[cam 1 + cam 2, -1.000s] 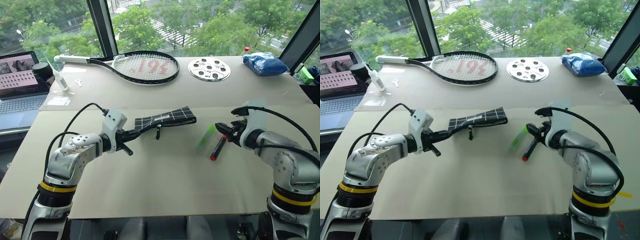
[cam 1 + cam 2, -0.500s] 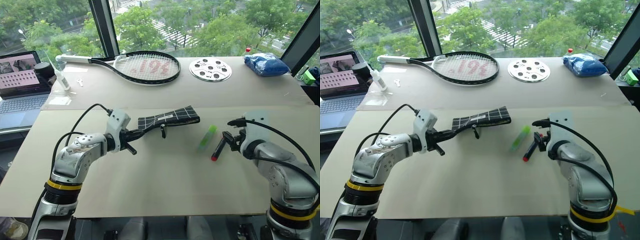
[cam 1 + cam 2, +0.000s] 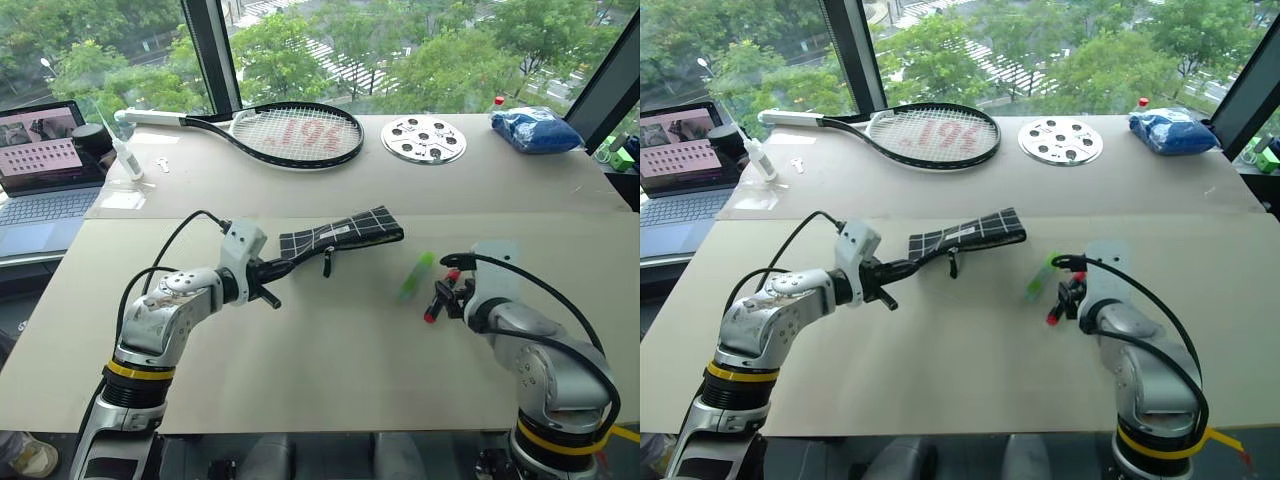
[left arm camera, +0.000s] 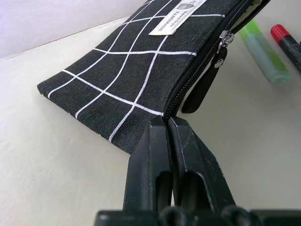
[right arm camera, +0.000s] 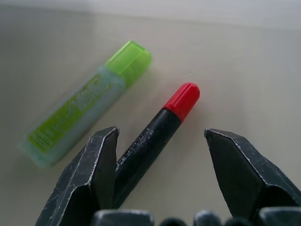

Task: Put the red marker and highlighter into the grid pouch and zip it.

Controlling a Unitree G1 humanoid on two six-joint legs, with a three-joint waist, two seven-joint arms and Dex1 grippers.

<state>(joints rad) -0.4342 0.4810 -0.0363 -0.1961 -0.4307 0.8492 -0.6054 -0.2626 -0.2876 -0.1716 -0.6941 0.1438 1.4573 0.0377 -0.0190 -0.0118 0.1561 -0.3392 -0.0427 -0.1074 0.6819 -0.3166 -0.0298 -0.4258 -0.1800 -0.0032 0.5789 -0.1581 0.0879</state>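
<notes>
A small white label sewn on the black grid pouch carries dark capital letters that seem to read "HANDMADE". The strings of the tennis racket lying on the table bear large faded red characters, possibly "196". The highlighter has printing along its barrel, too blurred to read.

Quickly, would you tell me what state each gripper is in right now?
Left gripper: shut on the grid pouch, pinching its corner.
Right gripper: open, holding nothing, fingers astride the red marker.
</notes>
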